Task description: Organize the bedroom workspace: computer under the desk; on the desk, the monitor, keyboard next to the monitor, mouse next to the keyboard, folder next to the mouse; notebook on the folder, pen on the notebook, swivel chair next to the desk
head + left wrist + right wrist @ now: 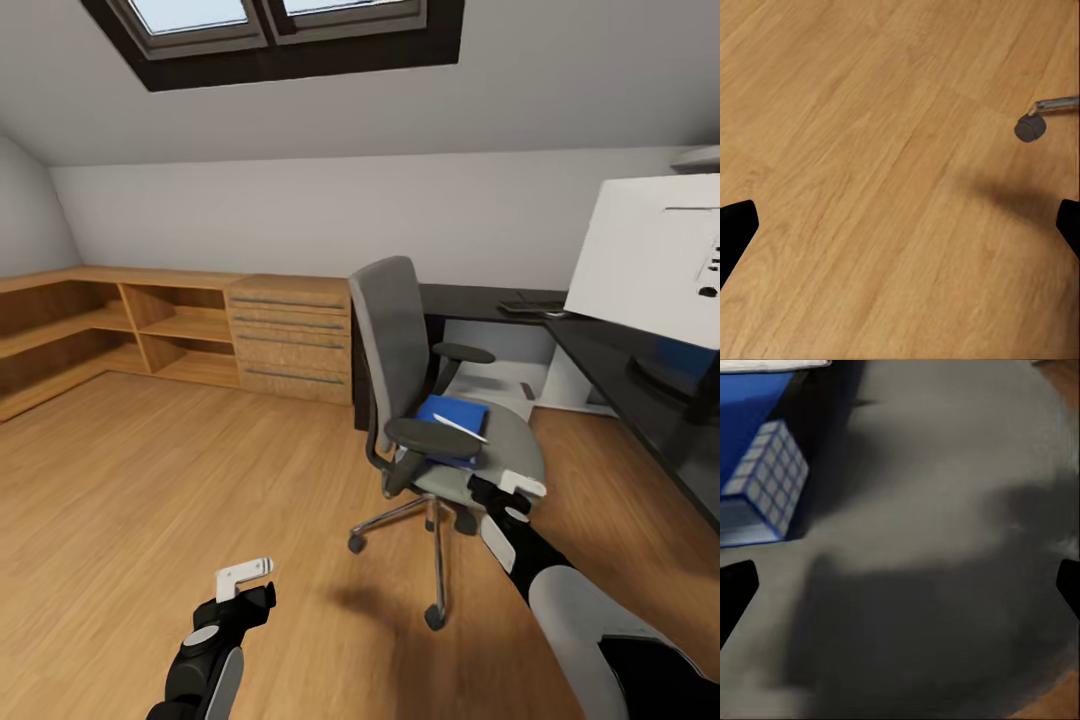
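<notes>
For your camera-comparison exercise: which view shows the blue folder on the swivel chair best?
The head view: the folder lies whole on the swivel chair seat. The right wrist view catches just one blue corner close up. The left wrist view shows floor and a caster.

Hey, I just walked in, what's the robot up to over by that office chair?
The robot is facing the swivel chair, which stands on the oak floor beside the black desk. Its right gripper is at the front edge of the seat, jaws open, with nothing held. The blue folder lies on the seat with the white pen on top of it. The left gripper hangs open over the floor. The monitor is on the desk.
</notes>
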You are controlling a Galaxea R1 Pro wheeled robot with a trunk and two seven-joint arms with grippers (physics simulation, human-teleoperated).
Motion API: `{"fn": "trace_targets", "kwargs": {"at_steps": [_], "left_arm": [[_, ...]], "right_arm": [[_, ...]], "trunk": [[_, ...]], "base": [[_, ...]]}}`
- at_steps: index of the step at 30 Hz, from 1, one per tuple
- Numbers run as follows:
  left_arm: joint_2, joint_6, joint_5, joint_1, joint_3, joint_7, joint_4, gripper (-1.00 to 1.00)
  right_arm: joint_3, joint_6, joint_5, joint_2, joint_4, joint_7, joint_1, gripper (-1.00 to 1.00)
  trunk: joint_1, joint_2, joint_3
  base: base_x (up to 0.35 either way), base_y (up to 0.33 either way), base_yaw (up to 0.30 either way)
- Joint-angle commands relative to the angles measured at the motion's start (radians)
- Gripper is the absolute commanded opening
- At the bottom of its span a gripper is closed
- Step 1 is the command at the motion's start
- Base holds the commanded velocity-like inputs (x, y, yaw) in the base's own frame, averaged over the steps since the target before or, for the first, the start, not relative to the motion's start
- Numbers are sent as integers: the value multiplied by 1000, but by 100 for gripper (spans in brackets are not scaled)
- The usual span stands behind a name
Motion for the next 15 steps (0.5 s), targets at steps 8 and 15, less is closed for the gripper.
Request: {"fn": "trace_targets", "kwargs": {"at_steps": [8,15], "left_arm": [[0,3,11,-1,-1,9,-1,100],[-1,3,11,-1,-1,9,-1,100]], "right_arm": [[1,-4,-163,-62,5,49,0,100],[1,-2,-285,-107,62,161,0,100]], "trunk": [[0,0,3],[0,0,6]], "base": [[0,0,-280],[0,0,-281]]}}
